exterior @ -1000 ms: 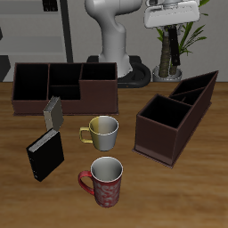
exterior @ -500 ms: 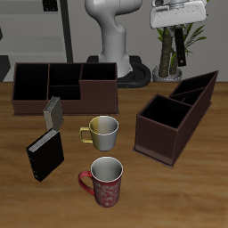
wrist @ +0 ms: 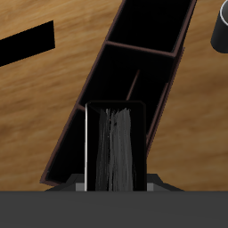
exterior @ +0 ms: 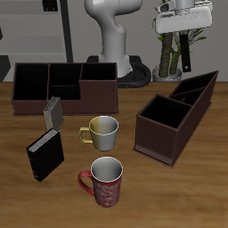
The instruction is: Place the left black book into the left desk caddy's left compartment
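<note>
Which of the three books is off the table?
The slim black book, hanging upright from the gripper above the corner-on caddy. The wider black book and the speckled book both stand on the table, near the long caddy.

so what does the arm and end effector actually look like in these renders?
The arm is glossy white with rounded, bulky links on a dark round base. The end effector has a pale grey-white boxy body with small dark markings on its face, too small to read. No cables show. In the wrist view only a dark grey housing edge and the fingertips on either side of the book are visible.
</note>
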### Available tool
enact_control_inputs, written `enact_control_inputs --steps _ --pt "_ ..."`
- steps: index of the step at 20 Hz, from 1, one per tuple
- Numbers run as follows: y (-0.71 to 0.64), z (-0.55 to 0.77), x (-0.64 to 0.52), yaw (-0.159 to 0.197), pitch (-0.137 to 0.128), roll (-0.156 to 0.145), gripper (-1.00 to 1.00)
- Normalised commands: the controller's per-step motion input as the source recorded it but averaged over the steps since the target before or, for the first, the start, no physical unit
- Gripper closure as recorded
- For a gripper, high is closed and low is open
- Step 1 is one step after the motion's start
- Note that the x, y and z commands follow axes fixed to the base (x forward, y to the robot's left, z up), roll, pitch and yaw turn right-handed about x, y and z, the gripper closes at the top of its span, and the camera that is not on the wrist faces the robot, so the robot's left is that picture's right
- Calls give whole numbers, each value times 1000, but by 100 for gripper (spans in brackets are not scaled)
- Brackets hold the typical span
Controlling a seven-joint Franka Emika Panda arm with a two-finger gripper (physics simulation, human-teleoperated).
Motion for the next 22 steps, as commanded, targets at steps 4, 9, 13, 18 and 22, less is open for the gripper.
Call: enact_control_inputs --steps 4,9,13,18,22 --pt "281 -70 10 -27 19 55 100" --pt "255 -120 -73 -11 24 57 100" --pt "227 -184 10 32 -6 66 100" --pt "-94 -210 129 8 28 -12 100" --pt "-121 -239 98 26 -1 -21 100"
